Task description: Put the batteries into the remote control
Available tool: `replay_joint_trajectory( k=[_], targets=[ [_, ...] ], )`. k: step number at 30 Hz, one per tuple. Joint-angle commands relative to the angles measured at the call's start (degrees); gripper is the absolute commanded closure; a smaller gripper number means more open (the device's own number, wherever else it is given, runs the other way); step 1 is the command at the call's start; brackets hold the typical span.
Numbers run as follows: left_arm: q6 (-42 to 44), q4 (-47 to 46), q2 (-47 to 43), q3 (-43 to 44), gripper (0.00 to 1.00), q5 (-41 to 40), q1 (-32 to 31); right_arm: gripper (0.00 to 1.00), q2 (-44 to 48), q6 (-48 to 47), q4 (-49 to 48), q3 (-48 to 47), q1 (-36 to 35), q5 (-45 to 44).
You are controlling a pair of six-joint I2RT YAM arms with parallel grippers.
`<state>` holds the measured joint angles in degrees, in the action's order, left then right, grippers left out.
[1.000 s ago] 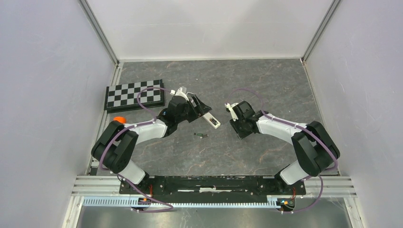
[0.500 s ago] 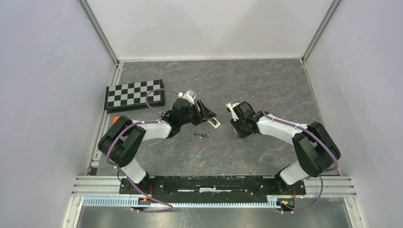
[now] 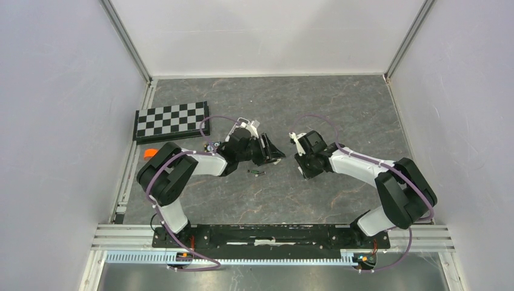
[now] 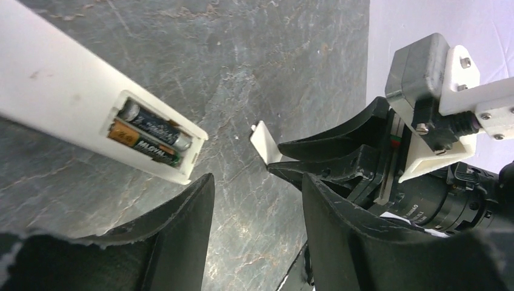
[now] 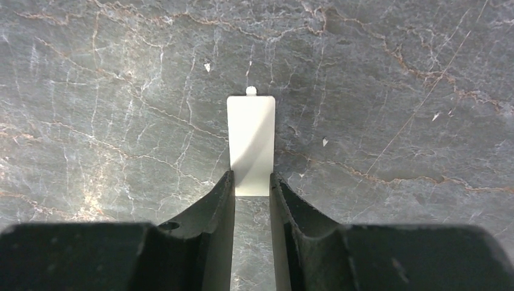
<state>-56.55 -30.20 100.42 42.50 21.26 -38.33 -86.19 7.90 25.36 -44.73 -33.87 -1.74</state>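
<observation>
In the left wrist view the white remote (image 4: 60,91) lies on the table with its battery bay open. Two batteries (image 4: 148,136) sit side by side in the bay. My left gripper (image 4: 257,179) is open just past the remote's bay end, with only bare table between its fingers. In the top view that gripper (image 3: 271,153) covers most of the remote. A loose battery (image 3: 257,172) lies on the table just in front of it. My right gripper (image 5: 251,176) is shut on the small white battery cover (image 5: 251,142), held flat close above the table.
A checkerboard (image 3: 173,120) lies at the back left. An orange object (image 3: 150,152) sits near the left arm's elbow. The two grippers face each other closely at mid-table, and the right gripper's cover (image 4: 265,142) shows in the left wrist view.
The left arm has swung right toward the right gripper and its jaws have narrowed. The remote now lies under that gripper. The right arm has barely moved.
</observation>
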Motion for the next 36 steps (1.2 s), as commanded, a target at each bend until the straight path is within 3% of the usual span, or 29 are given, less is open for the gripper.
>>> replay_joint_trajectory(
  k=[1,8,12,18,21,36],
  targets=[
    [-2.27,-2.92,1.52,3.3,0.39,2.58,-1.06,0.7,1.13,1.5,3.48,0.45,-0.14,1.21],
    [-5.01,-2.9,5.27,5.48,0.39,4.68,-2.45,0.68,2.24,1.45,4.26,-0.2,0.03,1.45],
    [-4.92,-2.87,5.66,5.85,0.39,4.45,-2.63,0.51,2.36,1.55,6.57,-1.05,0.03,0.55],
    [-4.57,-2.93,5.82,6.37,0.39,4.14,-2.72,0.42,1.11,0.82,8.46,-0.89,0.03,0.98],
    [-4.62,-2.86,6.1,6.5,0.39,4.14,-2.81,0.44,-0.21,0.58,8.17,-0.82,0.03,1.3],
    [-4.51,-2.97,6.98,7.5,0.4,4.7,-2.98,0.72,-3.69,0.46,7.07,-0.28,0.05,0.53]
  ],
)
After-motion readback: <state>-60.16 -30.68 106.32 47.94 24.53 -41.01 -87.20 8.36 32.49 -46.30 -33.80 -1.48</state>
